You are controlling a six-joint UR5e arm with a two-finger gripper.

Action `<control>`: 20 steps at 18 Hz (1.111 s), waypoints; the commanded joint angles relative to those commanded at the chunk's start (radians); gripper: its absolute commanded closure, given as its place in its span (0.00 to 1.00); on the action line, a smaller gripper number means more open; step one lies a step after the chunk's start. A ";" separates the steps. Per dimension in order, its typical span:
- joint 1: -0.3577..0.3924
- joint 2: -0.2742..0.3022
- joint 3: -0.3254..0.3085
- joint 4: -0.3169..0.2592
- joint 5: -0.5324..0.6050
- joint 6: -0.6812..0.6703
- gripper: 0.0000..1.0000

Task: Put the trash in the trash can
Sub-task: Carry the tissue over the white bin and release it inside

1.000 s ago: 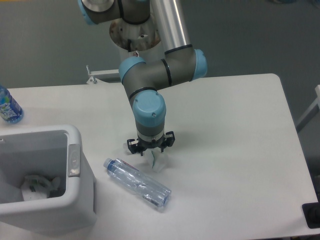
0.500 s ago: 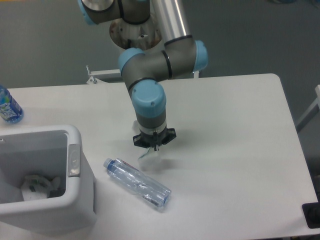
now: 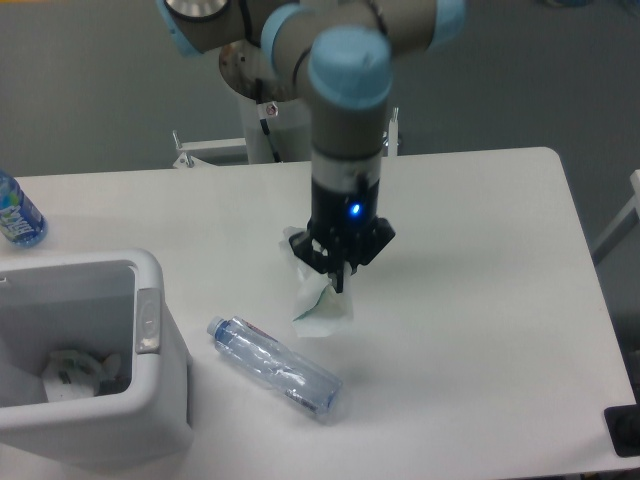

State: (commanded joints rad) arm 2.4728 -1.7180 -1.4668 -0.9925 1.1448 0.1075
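And up it comes! The black two-finger hand [image 3: 343, 268] has risen well off the white worktop [image 3: 480, 300] compared with half a second ago, when it was pressed low near the surface, and it now hangs above the middle of the worktop with its blue light glowing. Pinched in it is the small crumpled white wrapper with green marks [image 3: 318, 300], dangling below and to the left of the fingers and clear of the surface. The fingers look clamped onto its upper edge, though the exact contact is hard to make out at this distance.

That means the pick has worked: one piece of trash is off the worktop and ready to travel.

Just below the wrapper, toward the front edge, the clear crushed plastic bottle with a blue-white label [image 3: 275, 366] lies on its side where it lay before, untouched. At the front left corner sits the large boxy white plastic bin with its grey oblong latch [image 3: 150, 300], open-topped, with some pale crumpled material already inside. Over at the left edge, the blue-tinted bottle with a blue label [image 3: 16, 213] stands apart.

Next call, by my reading: carry the wrapper left over the bin and release, then return for the bottle.
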 joint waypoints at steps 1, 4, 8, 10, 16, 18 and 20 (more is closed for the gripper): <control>-0.005 -0.006 0.023 0.002 -0.043 -0.008 1.00; -0.023 -0.023 0.052 0.002 -0.176 -0.012 1.00; -0.090 -0.025 0.052 0.017 -0.252 -0.012 1.00; -0.136 -0.031 0.052 0.063 -0.252 -0.029 1.00; -0.256 -0.063 0.049 0.081 -0.249 -0.069 0.97; -0.267 -0.075 0.046 0.083 -0.249 -0.057 0.25; -0.270 -0.083 0.049 0.104 -0.244 -0.066 0.00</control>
State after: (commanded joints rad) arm 2.2028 -1.8009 -1.4174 -0.8883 0.9004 0.0415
